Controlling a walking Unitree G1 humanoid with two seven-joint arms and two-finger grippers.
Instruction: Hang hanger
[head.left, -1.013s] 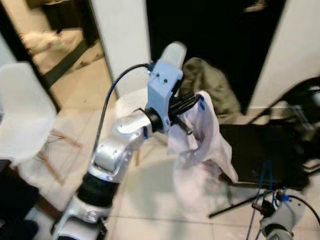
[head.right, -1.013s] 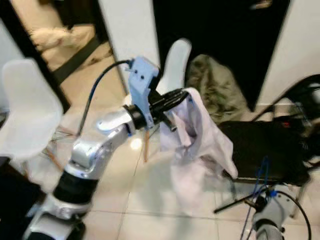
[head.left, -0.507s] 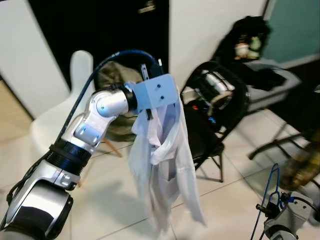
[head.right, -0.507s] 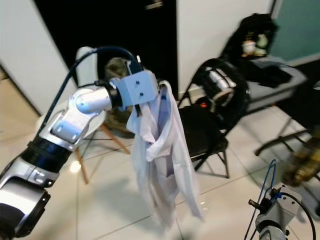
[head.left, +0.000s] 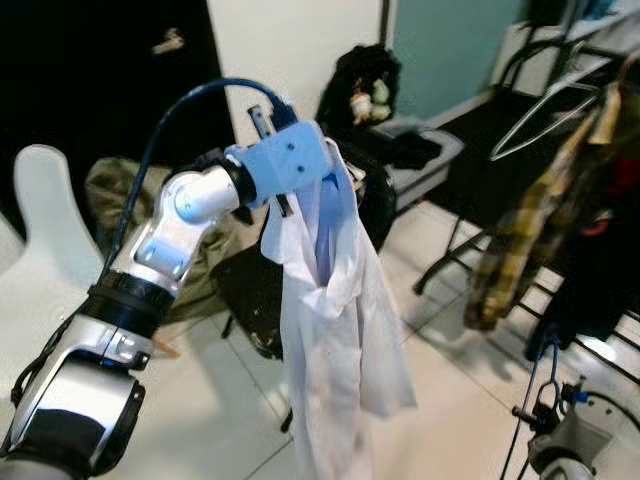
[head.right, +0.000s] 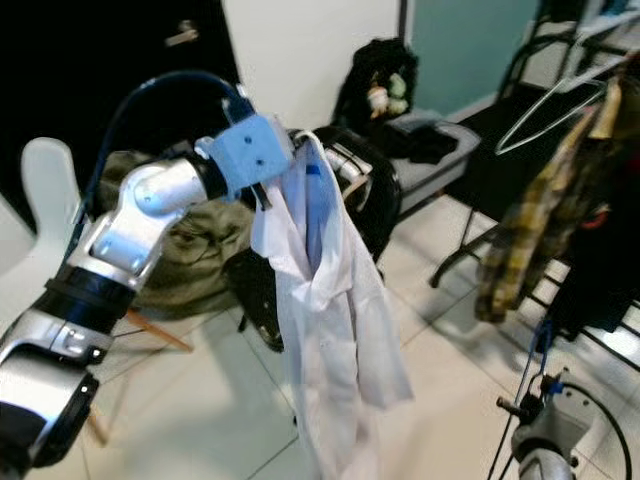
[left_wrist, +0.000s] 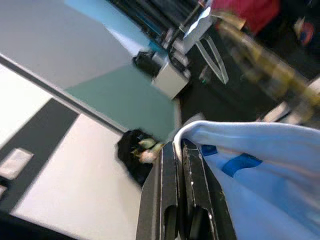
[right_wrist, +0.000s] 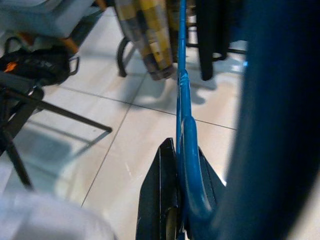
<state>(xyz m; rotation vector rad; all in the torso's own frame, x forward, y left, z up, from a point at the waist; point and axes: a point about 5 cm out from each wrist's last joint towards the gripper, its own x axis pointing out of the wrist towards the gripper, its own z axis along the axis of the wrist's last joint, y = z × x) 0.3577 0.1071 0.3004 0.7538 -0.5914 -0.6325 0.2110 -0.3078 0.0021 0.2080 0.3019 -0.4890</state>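
Shirt (head.left: 335, 330), white and limp, hangs from the left gripper (left_wrist: 181, 150), whose fingers are pinched together on its collar. Right gripper (right_wrist: 182, 210), low down, clamps a thin blue hanger (right_wrist: 181, 100), probably light and rigid.

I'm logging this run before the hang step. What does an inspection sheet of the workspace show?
Surface: pale tiled floor.
Job's things: white shirt dangling from left tool; blue hanger in right tool; bare wire hanger on the rack.
Clutter: black folding chair, olive bag, white chair.
Grippers: both shut on their loads.
Cables: blue cable looping over left arm.
Surroundings: plaid garment hanging, dark doorway.
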